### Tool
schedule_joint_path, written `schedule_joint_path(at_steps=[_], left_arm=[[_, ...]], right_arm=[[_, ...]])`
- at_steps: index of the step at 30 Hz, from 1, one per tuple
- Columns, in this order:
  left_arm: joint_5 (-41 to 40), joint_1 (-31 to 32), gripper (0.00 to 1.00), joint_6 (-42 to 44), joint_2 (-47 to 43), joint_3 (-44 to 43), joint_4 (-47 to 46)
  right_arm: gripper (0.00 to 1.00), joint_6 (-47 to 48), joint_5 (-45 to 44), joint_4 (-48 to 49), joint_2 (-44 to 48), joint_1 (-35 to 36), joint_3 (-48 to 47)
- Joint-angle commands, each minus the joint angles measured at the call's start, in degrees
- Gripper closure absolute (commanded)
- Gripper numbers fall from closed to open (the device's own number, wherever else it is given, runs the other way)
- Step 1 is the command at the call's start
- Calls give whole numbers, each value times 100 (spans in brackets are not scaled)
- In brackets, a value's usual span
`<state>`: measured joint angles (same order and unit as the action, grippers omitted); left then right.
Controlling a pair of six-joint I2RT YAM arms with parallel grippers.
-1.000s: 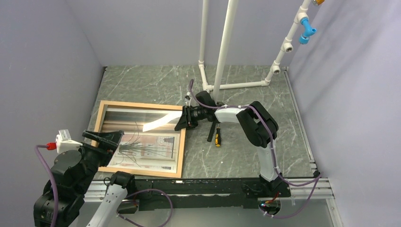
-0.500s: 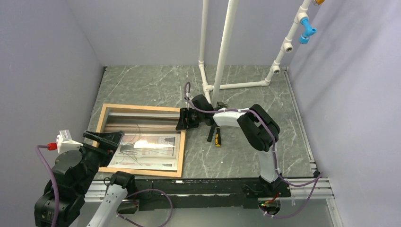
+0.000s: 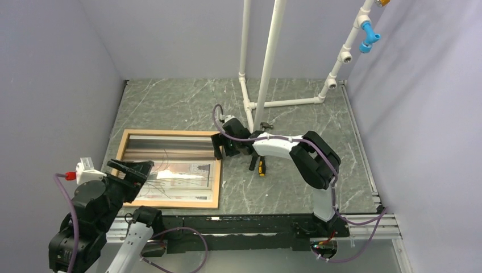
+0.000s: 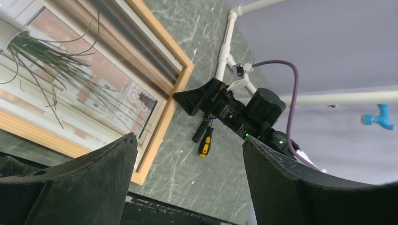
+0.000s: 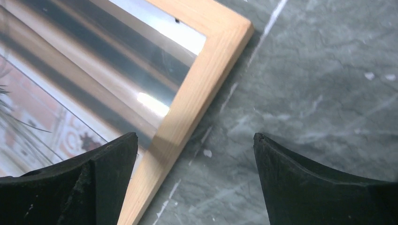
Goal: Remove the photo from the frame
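**Photo lies near-left of the right gripper, directly under the left**

The frame point(image 3: 219, 182) lies flat by the near left corner of the worktop point(image 3: 170, 102), its long sides parallel to the near edge. The photo point(image 3: 182, 179) lies inside it, filling the whole frame, long axis also left to right.

The right gripper point(image 3: 219, 145) hangs at the frame's far right corner, jaws wide apart and empty. From there the photo lies toward the near left, just inside the moulding.

The left gripper point(image 3: 133, 169) hovers over the photo's left end, also spread wide and holding nothing. By my reading the right is the nearer one, with the lower approach to an edge.
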<state>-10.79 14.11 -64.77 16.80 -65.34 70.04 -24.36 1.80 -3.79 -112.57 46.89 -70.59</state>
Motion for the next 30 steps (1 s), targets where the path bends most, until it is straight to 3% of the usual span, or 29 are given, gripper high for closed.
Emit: schedule_joint_path(at_steps=[1, 8, 12, 15, 18, 24, 30], left_arm=[[317, 2, 14, 336, -170, 361, -97], [916, 3, 12, 597, -405, 1399, -269], [1026, 3, 12, 415, -376, 1921, -67], [1026, 2, 12, 131, -482, 2255, 50], [908, 4, 12, -202, -703, 2430, 122], [875, 2, 13, -369, -959, 2691, -5], [1026, 1, 13, -144, -688, 2639, -77]], right_arm=[[5, 359, -736, -744, 512, 497, 177], [10, 1370, -847, -852, 495, 703, -267], [18, 609, -1062, -1612, 299, 711, -862], [26, -580, -1157, -1713, 405, 789, -637], [27, -1423, -1358, -1614, 476, 955, -289], [30, -2041, -1688, -1462, 212, 1276, -195], [46, -2259, -2087, -1545, 13, 1386, -264]])
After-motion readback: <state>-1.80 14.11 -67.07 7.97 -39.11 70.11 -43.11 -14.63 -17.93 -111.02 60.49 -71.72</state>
